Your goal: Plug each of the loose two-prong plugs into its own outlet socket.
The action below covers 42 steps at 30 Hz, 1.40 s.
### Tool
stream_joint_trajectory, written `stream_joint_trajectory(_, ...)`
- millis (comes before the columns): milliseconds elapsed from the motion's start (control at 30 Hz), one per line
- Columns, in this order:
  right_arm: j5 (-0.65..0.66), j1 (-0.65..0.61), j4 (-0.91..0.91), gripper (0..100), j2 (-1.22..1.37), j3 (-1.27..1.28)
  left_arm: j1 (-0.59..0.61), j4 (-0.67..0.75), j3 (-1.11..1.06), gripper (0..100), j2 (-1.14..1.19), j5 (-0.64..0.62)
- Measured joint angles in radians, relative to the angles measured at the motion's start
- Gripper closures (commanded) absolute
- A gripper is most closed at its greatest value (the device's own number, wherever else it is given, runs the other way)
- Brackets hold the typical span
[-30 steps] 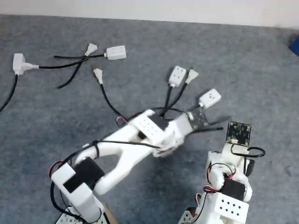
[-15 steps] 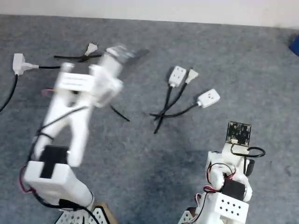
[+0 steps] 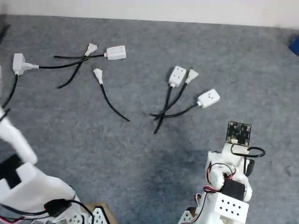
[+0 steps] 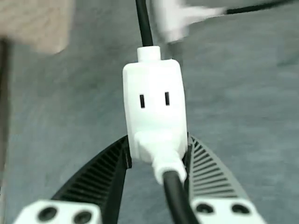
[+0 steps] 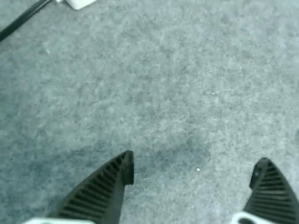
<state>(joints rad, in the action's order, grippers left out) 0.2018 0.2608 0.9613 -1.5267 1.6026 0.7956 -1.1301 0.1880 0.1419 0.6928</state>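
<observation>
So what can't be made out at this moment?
High view: the left arm is cut off by the left edge.
Left wrist view: white piece beyond the socket block is blurred, plug or socket unclear.
Right wrist view: a white item is cut by the edge.

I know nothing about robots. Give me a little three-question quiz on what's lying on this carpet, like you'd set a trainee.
1. True or false: the right claw is clamped on a plug.
2. The socket in the left wrist view: A) is black; B) already has a plug in it; C) is split in two.
3. How many loose plugs lie on the grey carpet in the high view?

Key: 1 false, it is open over bare carpet. 2 B. 3 three.
</observation>
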Motion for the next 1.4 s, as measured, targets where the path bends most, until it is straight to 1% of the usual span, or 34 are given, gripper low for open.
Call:
stream_joint_trajectory(33,0.000,0.000,0.000,61.9,0.000,0.000,0.029,0.018,0.000,97,0.012,0.000)
stream_joint_trajectory(100,0.000,0.000,0.000,61.9,0.000,0.000,0.072,0.043,0.008,91,0.041,0.000)
stream_joint_trajectory(267,0.000,0.000,0.000,61.9,0.000,0.000,0.129,0.107,0.008,66,0.068,0.000)
stream_joint_trajectory(300,0.000,0.000,0.000,61.9,0.000,0.000,0.135,0.117,0.008,63,0.069,0.000)
stream_joint_trajectory(367,0.002,0.000,0.000,61.9,0.000,0.000,0.138,0.126,0.009,59,0.068,0.000)
stream_joint_trajectory(1067,0.002,0.000,0.000,61.9,0.000,0.003,0.129,0.133,0.002,59,0.068,0.000)
stream_joint_trajectory(1233,0.002,0.000,0.000,61.9,0.000,0.003,0.052,0.124,-0.104,59,0.068,0.000)
stream_joint_trajectory(1400,0.002,0.000,0.000,61.9,0.000,0.003,-0.044,0.061,-0.150,59,0.058,0.000)
